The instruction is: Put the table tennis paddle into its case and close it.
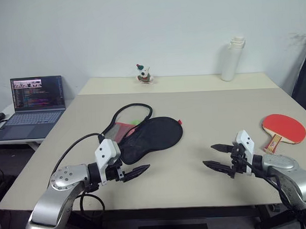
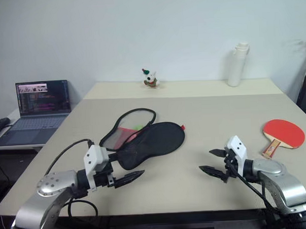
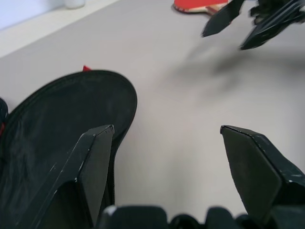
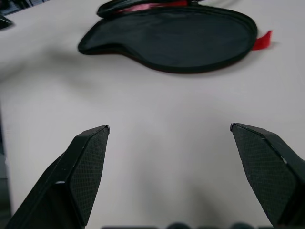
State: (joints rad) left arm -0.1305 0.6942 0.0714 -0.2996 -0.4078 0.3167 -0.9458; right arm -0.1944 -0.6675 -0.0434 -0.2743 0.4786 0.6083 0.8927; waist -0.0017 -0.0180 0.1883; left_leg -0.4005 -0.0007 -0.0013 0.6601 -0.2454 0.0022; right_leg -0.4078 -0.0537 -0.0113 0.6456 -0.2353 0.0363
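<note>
Paddle-wise, the round red rubber-faced bat point(image 1: 284, 128) lies far right on the beige surface point(image 1: 204, 115); black soft zip case point(image 1: 150, 138) sits unzipped mid-surface. Both jaws wide, empty: take its wooden handle with your right gripper point(image 1: 219, 156), left gripper point(image 1: 135, 172) steadying.

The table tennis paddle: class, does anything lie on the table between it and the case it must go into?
Nothing visible does. The table tennis paddle lies on the robot's right, the case left of centre, bare table between; the open right gripper hovers nearer the robot.
</note>
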